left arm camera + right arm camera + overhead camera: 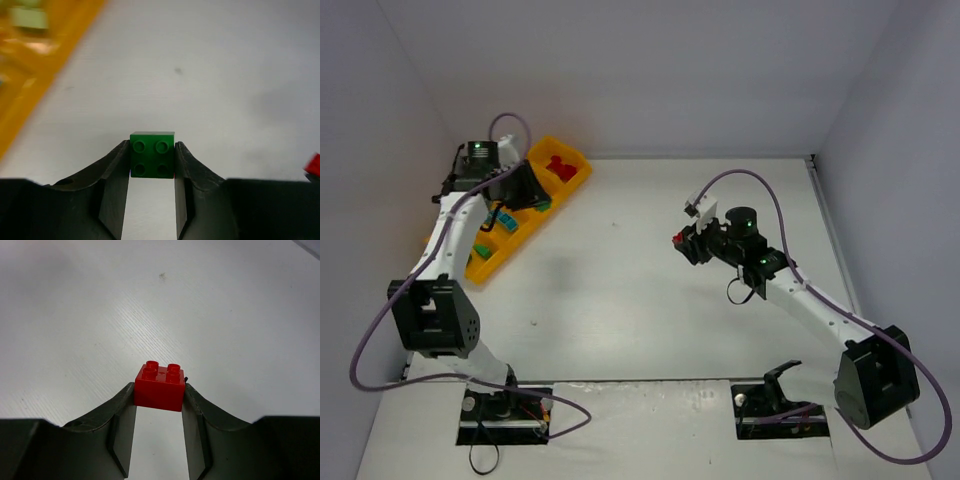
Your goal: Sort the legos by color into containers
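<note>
A dark green four-stud lego point(152, 159) is clamped between the fingers of my left gripper point(152, 150), which hangs over the white table just right of the orange-yellow tray point(30, 70). From above, that left gripper point(533, 196) sits at the tray's point(575, 182) inner edge. Red legos point(558, 166) lie in the far container, teal ones point(506, 220) in a middle one, and a green one point(480, 250) nearer. My right gripper point(159, 390) is shut on a red four-stud lego point(160, 382), held above mid-table point(683, 242).
White walls close in the table on the left, back and right. A blurred pale yellow-green brick point(27, 17) lies in the tray at the top left of the left wrist view. A red bit point(314, 165) shows at that view's right edge.
</note>
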`<action>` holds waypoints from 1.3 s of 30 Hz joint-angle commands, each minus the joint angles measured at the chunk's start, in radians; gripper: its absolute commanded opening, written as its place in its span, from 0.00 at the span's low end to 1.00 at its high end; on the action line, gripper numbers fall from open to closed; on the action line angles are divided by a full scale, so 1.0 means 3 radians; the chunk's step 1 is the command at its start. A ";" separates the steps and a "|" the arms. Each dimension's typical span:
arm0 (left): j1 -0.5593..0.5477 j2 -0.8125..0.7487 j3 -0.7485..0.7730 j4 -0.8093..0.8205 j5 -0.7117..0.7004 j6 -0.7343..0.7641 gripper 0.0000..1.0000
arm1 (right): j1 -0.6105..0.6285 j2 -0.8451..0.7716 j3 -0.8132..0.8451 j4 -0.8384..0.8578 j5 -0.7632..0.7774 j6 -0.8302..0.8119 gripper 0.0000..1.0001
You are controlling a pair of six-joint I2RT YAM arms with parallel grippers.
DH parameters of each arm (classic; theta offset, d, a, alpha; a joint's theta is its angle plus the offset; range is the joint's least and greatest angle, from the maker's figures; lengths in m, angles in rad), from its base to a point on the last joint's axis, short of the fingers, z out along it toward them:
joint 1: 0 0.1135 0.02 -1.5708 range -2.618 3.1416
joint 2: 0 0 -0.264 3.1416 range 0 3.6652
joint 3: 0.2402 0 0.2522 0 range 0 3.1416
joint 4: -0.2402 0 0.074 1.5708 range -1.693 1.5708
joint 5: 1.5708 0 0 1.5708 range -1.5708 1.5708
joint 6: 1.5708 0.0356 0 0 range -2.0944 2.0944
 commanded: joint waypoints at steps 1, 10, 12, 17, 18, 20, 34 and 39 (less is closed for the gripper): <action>0.0193 -0.0464 -0.0105 -0.0276 -0.1135 0.0065 0.02 | 0.0032 0.0062 0.0220 0.0165 -0.0043 0.0033 0.02; 0.0981 -0.0542 -0.0453 -0.0194 -0.1955 -0.0037 0.02 | 0.0058 0.0072 0.0194 0.0175 -0.0145 0.0079 0.03; 0.1037 -0.0440 -0.0443 -0.0102 -0.1975 -0.0057 0.05 | 0.0063 0.0046 0.0169 0.0190 -0.0150 0.0089 0.03; 0.1063 -0.0128 -0.0330 -0.0041 -0.2047 -0.0042 0.10 | 0.0068 -0.0030 0.0108 0.0190 -0.0145 0.0099 0.03; 0.1074 -0.0082 -0.0269 -0.0061 -0.2098 -0.0037 0.10 | 0.0068 -0.0040 0.0097 0.0190 -0.0145 0.0099 0.04; 0.1089 0.0020 -0.0223 -0.0071 -0.2144 -0.0022 0.11 | 0.0068 -0.0071 0.0062 0.0185 -0.0145 0.0104 0.04; 0.1125 0.0123 -0.0059 -0.0143 -0.2292 0.0009 0.55 | 0.0068 -0.0128 -0.0020 0.0185 -0.0125 0.0063 0.05; 0.1120 0.0067 -0.0054 -0.0184 -0.2175 -0.0006 0.61 | 0.0068 -0.0132 0.0015 0.0180 -0.0150 0.0058 0.05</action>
